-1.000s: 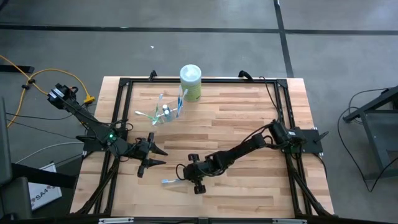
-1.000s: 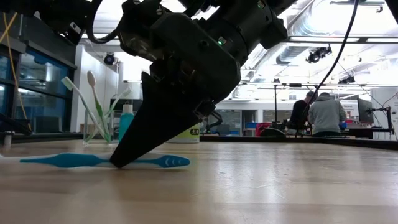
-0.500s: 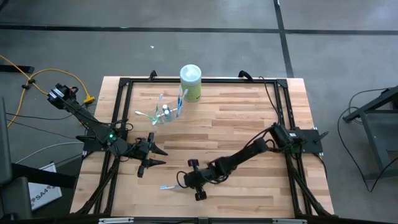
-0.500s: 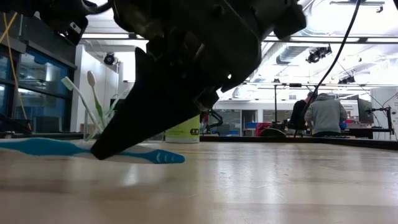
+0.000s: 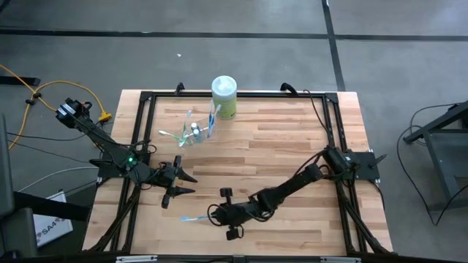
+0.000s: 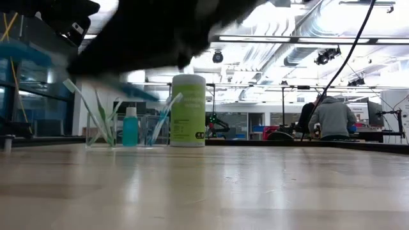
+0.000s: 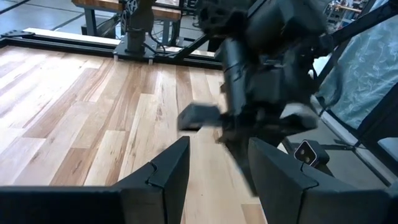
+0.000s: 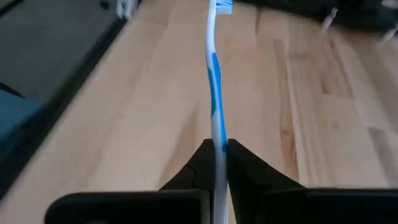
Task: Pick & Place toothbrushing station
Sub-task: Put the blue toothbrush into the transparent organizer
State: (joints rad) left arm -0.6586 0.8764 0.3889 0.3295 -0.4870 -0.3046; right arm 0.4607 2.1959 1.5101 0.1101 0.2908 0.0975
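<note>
Wooden counter [image 5: 278, 139]: clear cup [image 5: 191, 134] at the far side, several toothbrushes already standing in it.
Right gripper [image 5: 216, 215]: near front edge, pinching a blue-and-white toothbrush [image 8: 214, 93], lifted off the wood.
Left gripper [image 5: 183, 184]: waiting at left, fingers spread, empty.
Remaining: carry this brush to the cup.
Writing: green canister [image 6: 188, 110] label unreadable.

Blue-white toothbrush [image 8: 214, 81] clamped, lifted; clear cup [image 5: 191, 131] (brushes inside) upright, rear-left.

Bright ceiling strip lights [image 6: 300, 39], glare, blurred foreground arm [image 6: 160, 32]
</note>
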